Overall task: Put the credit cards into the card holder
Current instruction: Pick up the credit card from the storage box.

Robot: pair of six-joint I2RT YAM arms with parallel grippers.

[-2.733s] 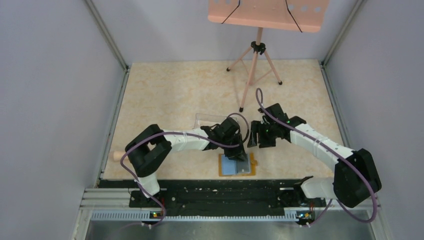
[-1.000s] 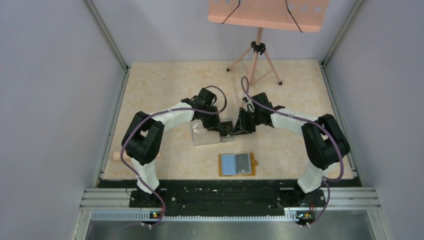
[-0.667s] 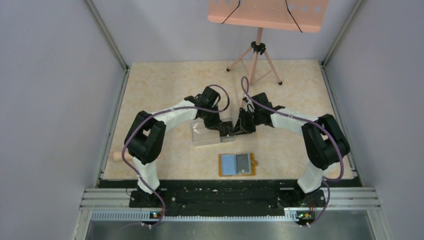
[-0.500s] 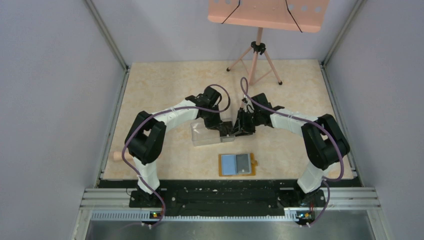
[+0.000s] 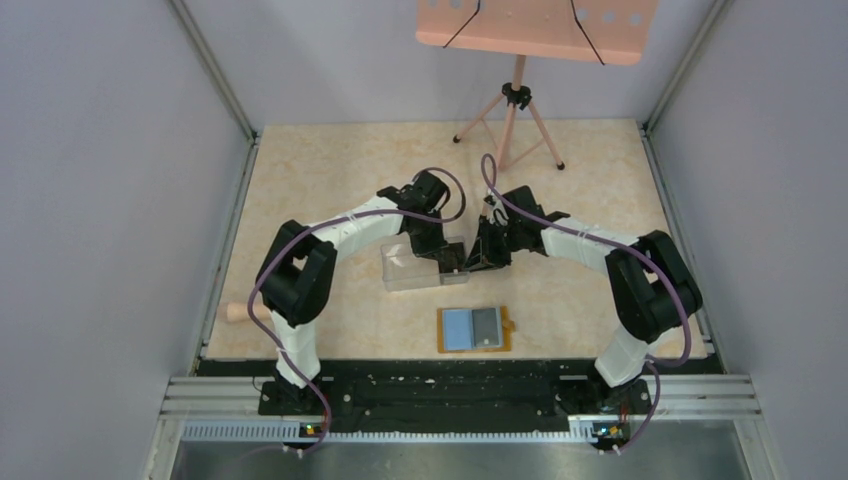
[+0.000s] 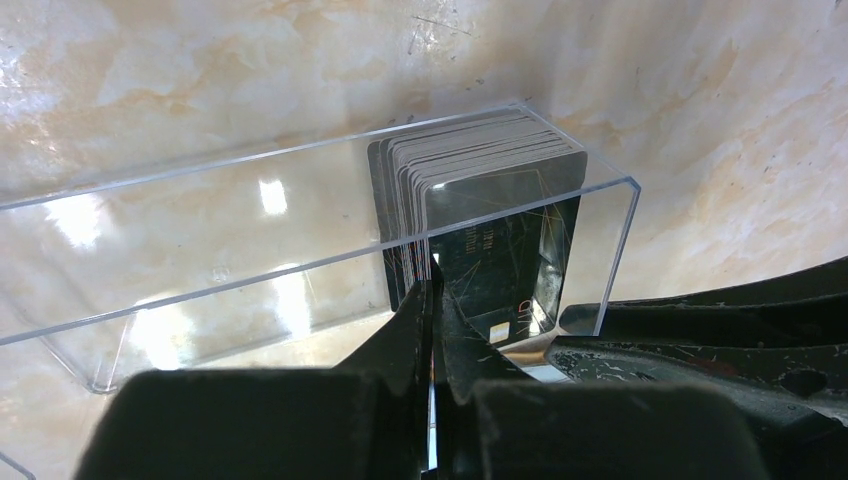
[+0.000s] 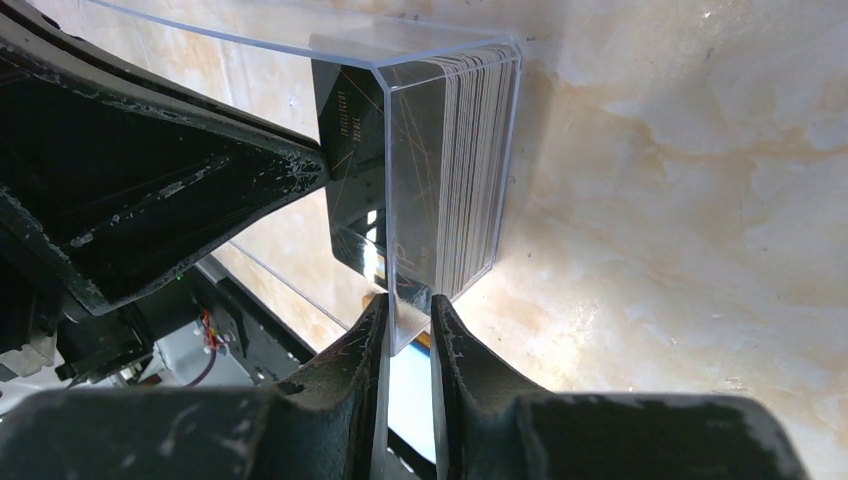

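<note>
Left wrist view.

Student: How is one card best drawn from the thin, near-black credit cards [image 6: 470,145]?

Tutor: They lie flat in a stack, packed at one end of the clear rectangular plastic box [image 6: 200,320]. Lift only the top card, straight up. The left gripper [image 6: 430,285] is pinched tight at its left edge, though I cannot confirm a true catch. The right gripper [image 7: 405,310] clamps a box wall there, steadying it.

Student: Their look?

Tutor: Glossy, with faint pale print. The orange-tan folding card holder [image 5: 475,328] lies open nearer the arms, apart.
</note>
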